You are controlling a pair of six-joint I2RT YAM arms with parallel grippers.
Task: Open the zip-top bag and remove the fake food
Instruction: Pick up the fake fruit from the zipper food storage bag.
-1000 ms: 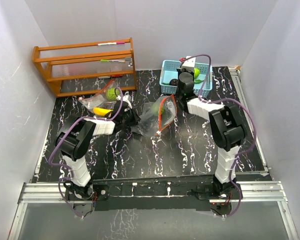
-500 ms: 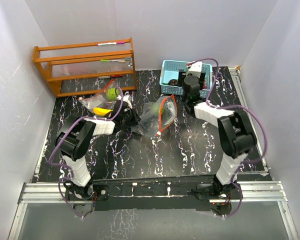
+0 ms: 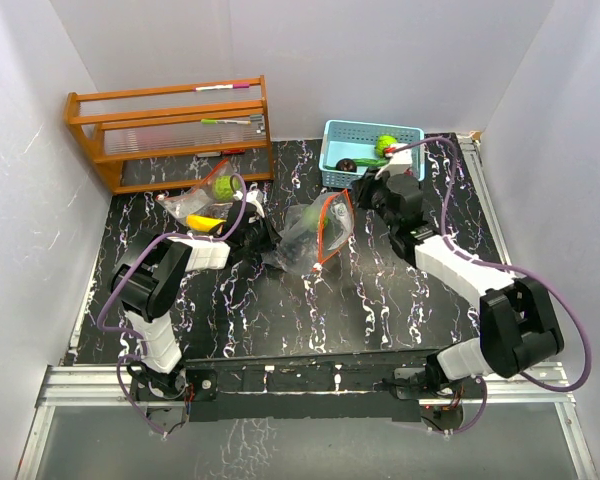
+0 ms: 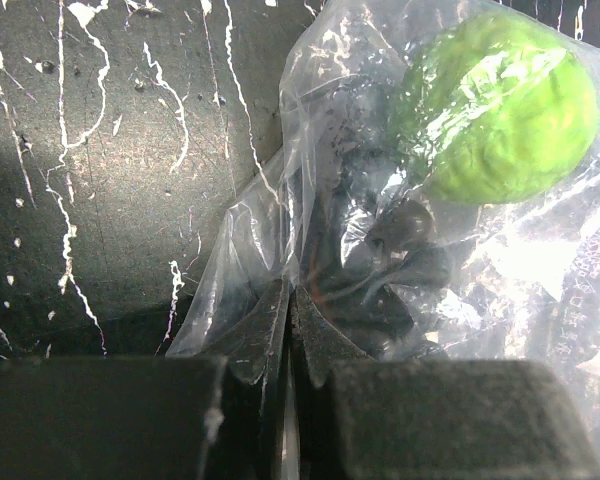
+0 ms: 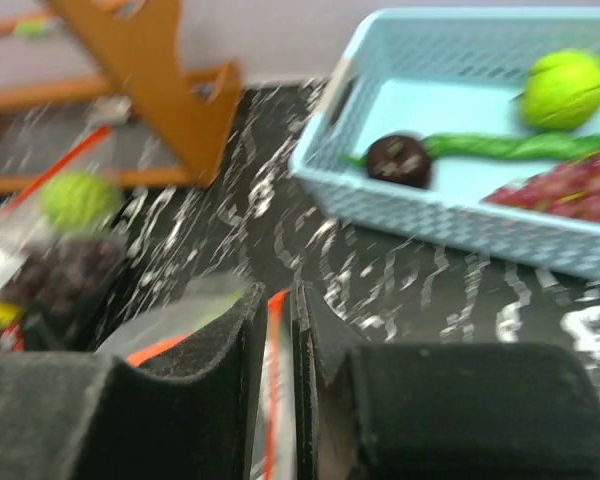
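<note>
A clear zip-top bag (image 3: 310, 235) with an orange zip strip lies mid-table. My left gripper (image 3: 270, 237) is shut on its left fold; the left wrist view (image 4: 292, 295) shows a bumpy lime-green ball (image 4: 495, 105) and dark grapes (image 4: 380, 290) inside. My right gripper (image 3: 360, 192) hovers at the bag's zip end, jaws shut to a slit (image 5: 278, 300) with the orange strip showing through it. The light-blue basket (image 3: 372, 127) holds a lime ball (image 5: 567, 88), a dark round piece (image 5: 398, 158), a long green vegetable (image 5: 510, 147) and grapes (image 5: 570, 190).
A second bag (image 3: 190, 205) with a lime ball (image 3: 226, 186) and a yellow banana (image 3: 206, 222) lies left of my left gripper. An orange wooden rack (image 3: 170, 130) stands at the back left. White walls enclose the table.
My right arm has swung from over the basket toward the front and slightly left to the bag's zip end. The left arm and the bag have not moved.
</note>
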